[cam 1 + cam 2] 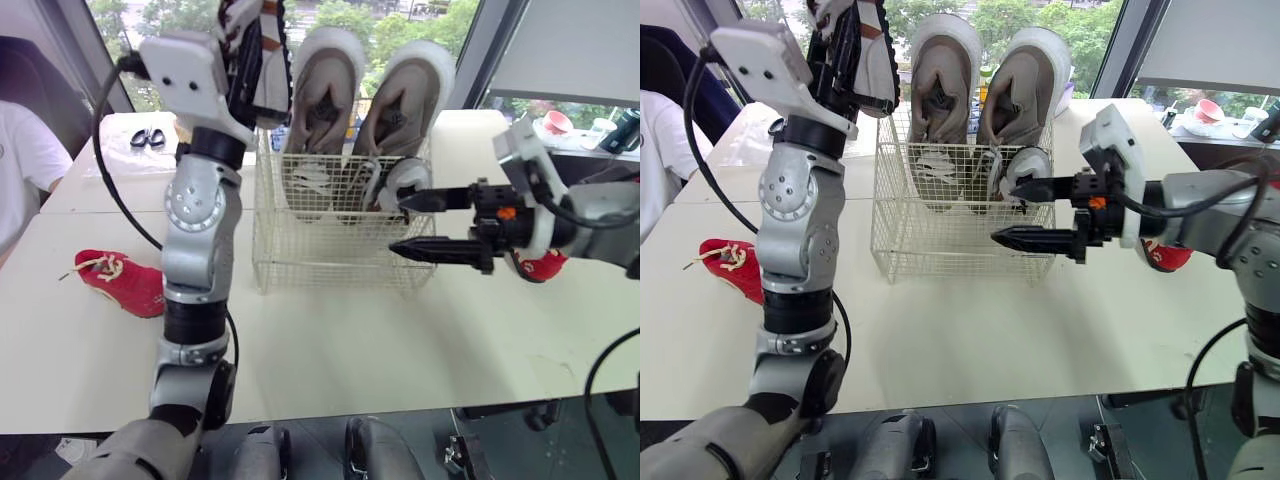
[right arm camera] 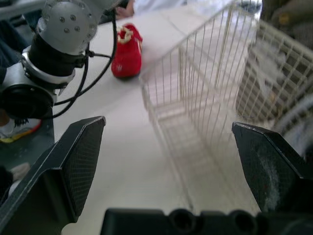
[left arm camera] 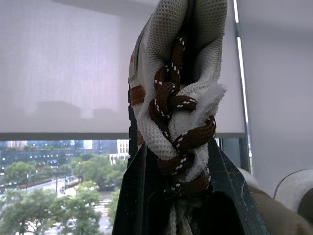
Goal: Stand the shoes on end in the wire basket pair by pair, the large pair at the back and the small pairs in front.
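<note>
My left gripper (image 1: pixel 252 70) is raised above the wire basket's (image 1: pixel 300 262) back left corner, shut on a white mesh shoe (image 3: pixel 182 93) with brown laces. The large beige pair (image 1: pixel 322 90) stands on end at the back of the basket. A small white shoe (image 1: pixel 404 183) sits low in front of them on the right side. My right gripper (image 1: pixel 397 225) is open, empty, just off the basket's right front corner. One red shoe (image 1: pixel 122 281) lies on the table to the left. A second red shoe (image 1: pixel 545 268) lies behind my right wrist.
A person in a white shirt (image 1: pixel 20 165) sits at the far left. A small black object (image 1: pixel 148 139) lies on the back table. A pink cup (image 1: pixel 557 122) stands at the back right. Open tabletop (image 1: pixel 350 350) stretches in front of the basket.
</note>
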